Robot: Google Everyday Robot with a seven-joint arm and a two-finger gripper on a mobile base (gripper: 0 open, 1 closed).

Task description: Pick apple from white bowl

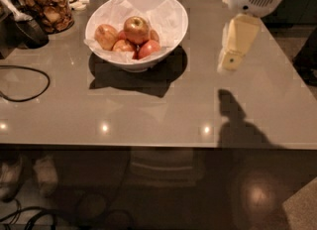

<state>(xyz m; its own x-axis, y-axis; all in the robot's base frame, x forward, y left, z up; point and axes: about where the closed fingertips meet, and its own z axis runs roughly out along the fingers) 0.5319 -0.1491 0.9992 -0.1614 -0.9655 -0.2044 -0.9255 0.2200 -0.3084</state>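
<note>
Kitchen counter (148, 110), snack jar (47, 3), white bowl (163, 54)

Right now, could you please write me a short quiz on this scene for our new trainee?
1. True or false: the end effector hangs over the table, to the right of the white bowl, touching nothing.
2. The apple topping the pile is: A) green B) golden-yellow blushed red C) purple.
3. Fill in: the glass ___ at the far left holds brown snacks.
Key: 1 true; 2 B; 3 jar.

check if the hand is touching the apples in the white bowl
Apart. Camera view shows the hand over bare table, well right of the white bowl holding the apples.
</note>
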